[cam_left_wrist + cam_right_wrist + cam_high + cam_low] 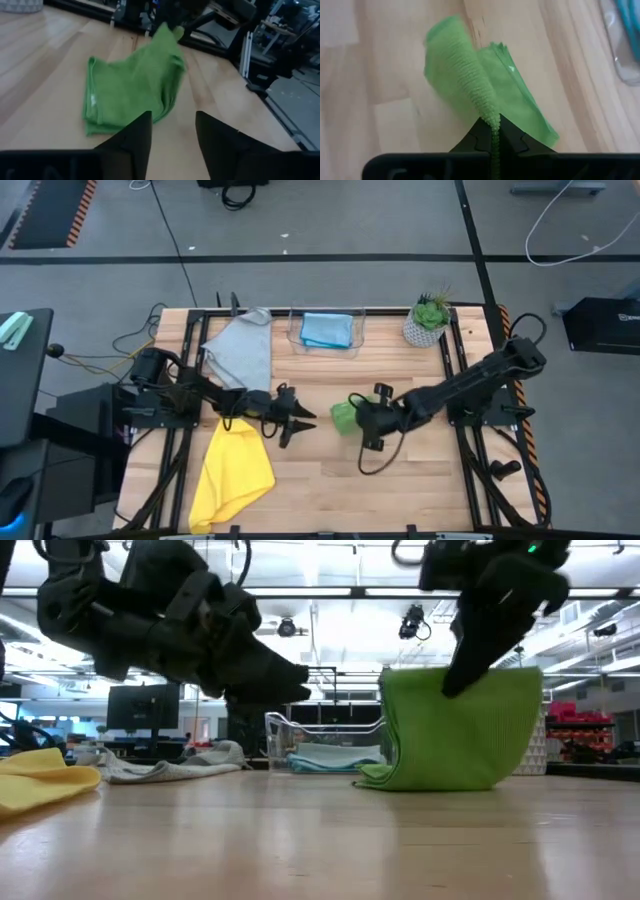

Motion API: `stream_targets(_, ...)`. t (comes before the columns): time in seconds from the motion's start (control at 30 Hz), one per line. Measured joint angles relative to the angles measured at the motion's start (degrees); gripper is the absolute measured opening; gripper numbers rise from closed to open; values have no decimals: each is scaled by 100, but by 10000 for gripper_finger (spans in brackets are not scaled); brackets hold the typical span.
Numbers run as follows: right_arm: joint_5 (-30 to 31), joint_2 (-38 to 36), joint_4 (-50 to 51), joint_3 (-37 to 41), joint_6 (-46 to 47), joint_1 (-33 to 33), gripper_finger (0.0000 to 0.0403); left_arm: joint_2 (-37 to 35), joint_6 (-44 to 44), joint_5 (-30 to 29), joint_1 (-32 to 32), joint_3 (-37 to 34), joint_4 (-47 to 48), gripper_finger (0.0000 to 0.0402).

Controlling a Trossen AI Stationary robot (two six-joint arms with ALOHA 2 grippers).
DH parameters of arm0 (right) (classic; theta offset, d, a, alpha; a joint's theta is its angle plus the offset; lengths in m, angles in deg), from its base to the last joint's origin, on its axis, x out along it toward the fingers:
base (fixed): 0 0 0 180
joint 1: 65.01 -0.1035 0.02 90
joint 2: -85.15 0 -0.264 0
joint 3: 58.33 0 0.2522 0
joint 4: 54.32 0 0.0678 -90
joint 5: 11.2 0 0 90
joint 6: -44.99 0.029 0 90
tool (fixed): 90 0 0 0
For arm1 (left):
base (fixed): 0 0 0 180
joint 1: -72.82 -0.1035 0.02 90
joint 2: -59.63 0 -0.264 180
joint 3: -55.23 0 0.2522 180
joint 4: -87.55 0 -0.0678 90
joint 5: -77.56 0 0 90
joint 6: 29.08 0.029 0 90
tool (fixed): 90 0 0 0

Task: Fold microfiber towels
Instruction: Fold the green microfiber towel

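A green microfiber towel (455,730) hangs from my right gripper (495,131), which is shut on its top near the table's middle. My left gripper (172,134) stands open just left of it, holding nothing, with the green towel (130,90) ahead of its fingers. A yellow towel (232,472) lies crumpled at the near left. The grey towel (245,350) lies spread at the far left. Folded inside a clear bin (325,315) is a light blue towel (325,330). My right gripper pinches the green towel's raised upper edge (492,116) between its two fingers. The fingers slant down at it from the table's right side. The cloth hangs slack below them, and its folded lower end (400,778) rests on the table. One layer or several, I cannot tell.
A small potted plant (430,320) stands at the far right corner. Bare wood (330,480) lies between the yellow towel and the right arm's base. Black frame rails (470,470) run along the table's left and right edges.
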Motion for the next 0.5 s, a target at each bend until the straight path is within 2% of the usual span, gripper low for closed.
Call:
stream_targets(0.3, -911, 463, -350, 0, -619, 772, 11, 4, 62, -12, 2, -81, -52, 114)
stream_targets(0.5, -1077, 771, -393, 0, -784, 1012, 11, 4, 177, -14, 2, -81, -54, 102)
